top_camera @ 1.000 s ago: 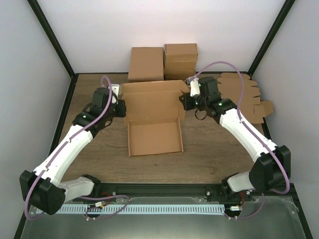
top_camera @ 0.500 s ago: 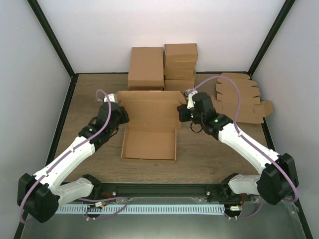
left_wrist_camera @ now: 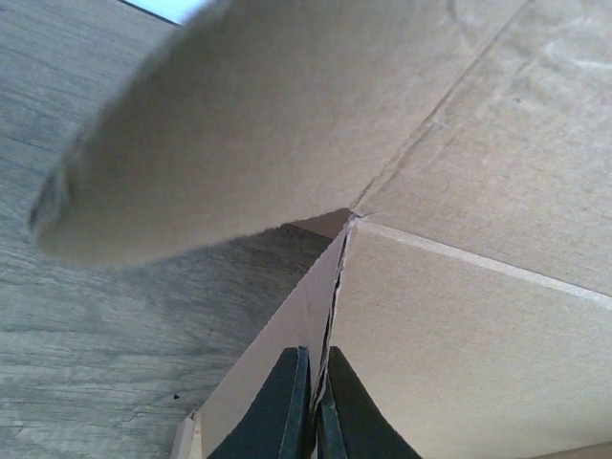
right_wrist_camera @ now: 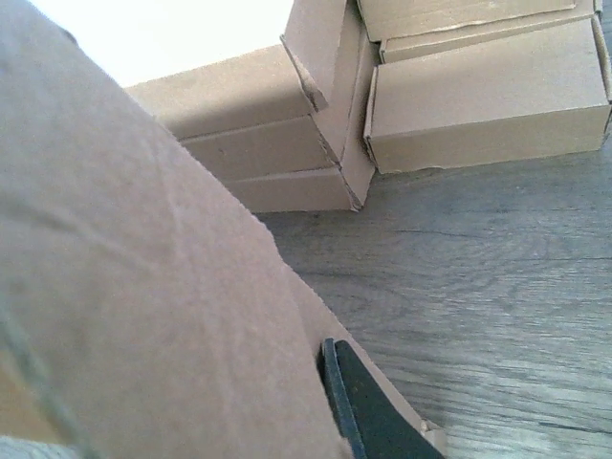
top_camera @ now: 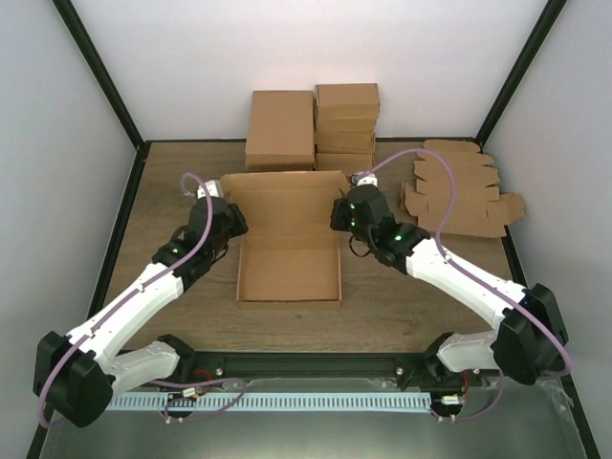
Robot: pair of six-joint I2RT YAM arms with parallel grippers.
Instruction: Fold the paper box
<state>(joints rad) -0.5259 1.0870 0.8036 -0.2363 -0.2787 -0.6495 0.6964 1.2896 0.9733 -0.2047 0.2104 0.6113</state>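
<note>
Paper box (top_camera: 287, 234) is held centre frame above the wooden surface (top_camera: 382, 296), seemingly half folded: base flat, rear panel raised, lid and tabs left. Left gripper (left_wrist_camera: 314, 382) is clenched on its left wall; right gripper (top_camera: 339, 212) pinches the right side.

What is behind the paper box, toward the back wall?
Behind the paper box stand closed brown cardboard boxes in two piles: a lower pile and, to its right, a taller pile. From above, the paper box's raised rear panel hides the strip of table directly behind it.
</note>
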